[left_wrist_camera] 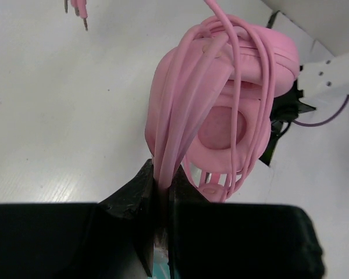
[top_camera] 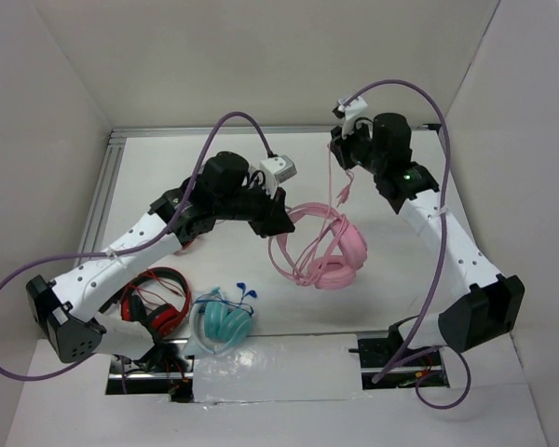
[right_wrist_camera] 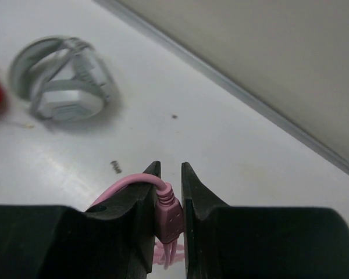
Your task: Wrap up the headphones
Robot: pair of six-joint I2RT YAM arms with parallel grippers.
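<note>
Pink headphones (top_camera: 334, 250) mid-frame in top view, above white tabletop (top_camera: 401, 298); lifted. L jaws clamped on headband (left_wrist_camera: 180, 104) w/ cable loops bunched over it, earcup (left_wrist_camera: 221, 125) just beyond. R jaws, up & right of headphones, pinch the cable's (top_camera: 332, 182) pink splitter (right_wrist_camera: 170, 214). Red/black pair (top_camera: 156, 305) & teal pair (top_camera: 224, 321) lie lower left, side by side.
</note>
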